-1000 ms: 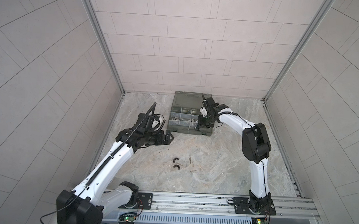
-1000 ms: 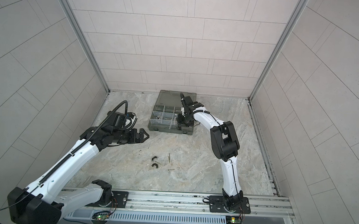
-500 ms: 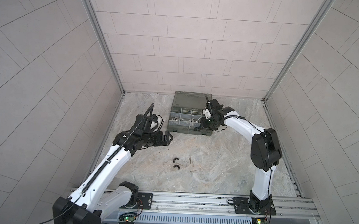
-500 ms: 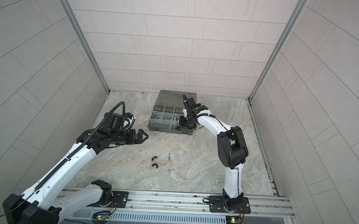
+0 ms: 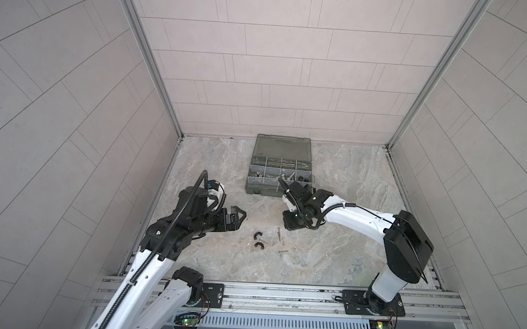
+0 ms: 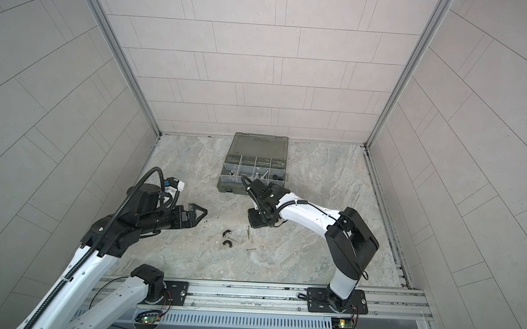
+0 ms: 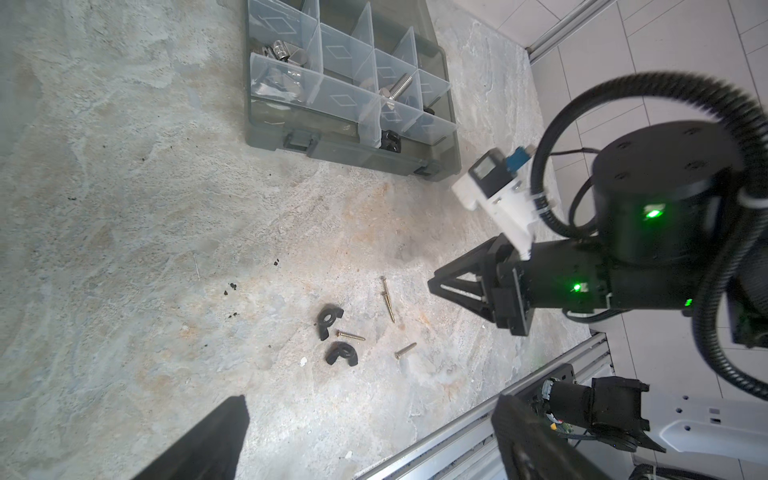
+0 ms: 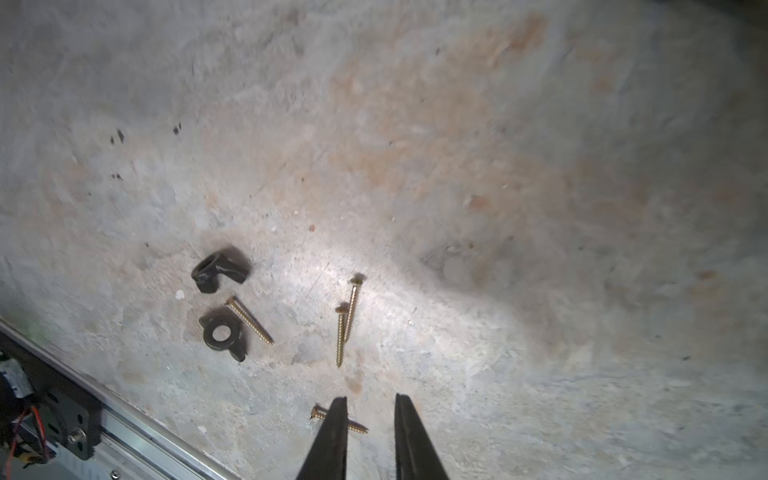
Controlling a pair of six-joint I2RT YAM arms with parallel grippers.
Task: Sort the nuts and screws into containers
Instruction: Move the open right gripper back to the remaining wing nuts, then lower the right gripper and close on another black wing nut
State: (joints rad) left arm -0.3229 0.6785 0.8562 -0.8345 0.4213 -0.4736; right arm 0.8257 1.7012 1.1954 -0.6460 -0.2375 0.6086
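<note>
Brass screws (image 8: 340,336): four loose on the table (image 8: 540,208), mid-front, well apart from the case (image 5: 259,192). Two lie side by side. One sits just beside the clips (image 8: 220,334). The fourth is partly behind a finger of the right tool (image 8: 370,398) in its wrist view (contact or not, can't tell).

Right tool: jaws a narrow gap apart, nothing between them, pointing down by the screws. Left tool (image 7: 372,401): spread wide, empty, left of the pile, above the table.

In the case: one silver bolt (image 7: 397,88) slanted in an inner compartment, silver nuts (image 7: 284,50) in the compartments at one end. The right arm (image 5: 356,216) crosses the case's front right corner in both top views.

Clips: two, black, hooked, one showing a round hole.

Dividers (image 7: 345,99): clear plastic, a diamond outline on each. Case: dark grey-green, latches (image 7: 297,139) on the front wall, smoky lid (image 5: 282,147) open behind.

Table: marbled grey-beige, dark specks. Aluminium rail (image 5: 279,293) along its front edge, pale tiled walls (image 5: 278,62) around.
</note>
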